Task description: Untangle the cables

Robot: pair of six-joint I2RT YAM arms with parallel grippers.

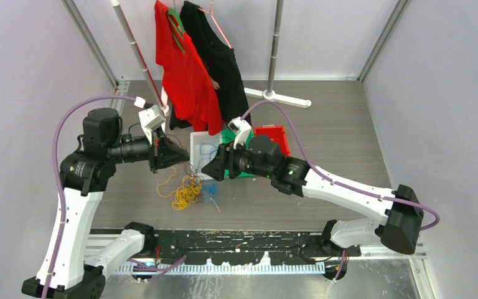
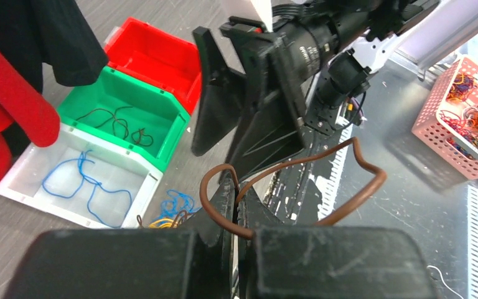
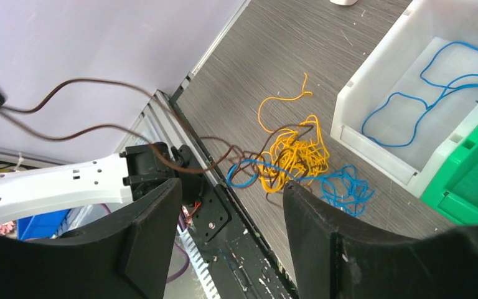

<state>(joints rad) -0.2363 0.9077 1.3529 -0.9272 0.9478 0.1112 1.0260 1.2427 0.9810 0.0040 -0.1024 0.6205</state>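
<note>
The cables (image 1: 187, 190) lie on the table as a tangled bunch of yellow-orange, blue and dark strands (image 3: 292, 159). One brown cable (image 3: 99, 83) runs up out of the bunch to my left gripper (image 2: 238, 182), which is shut on it, and a brown loop (image 2: 364, 187) sticks out beside the jaws. In the top view the left gripper (image 1: 185, 158) hangs above the bunch. My right gripper (image 3: 230, 202) faces it from the right (image 1: 207, 169), open and holding nothing, above the far edge of the bunch.
Three bins stand behind the bunch: a white bin (image 2: 12, 180) holding a blue cable (image 3: 423, 106), a green bin (image 2: 162, 131) holding a dark cable, and a red bin (image 2: 155, 56). A pink basket (image 2: 429, 124) of cables sits off the table. Red and black shirts (image 1: 187, 75) hang behind.
</note>
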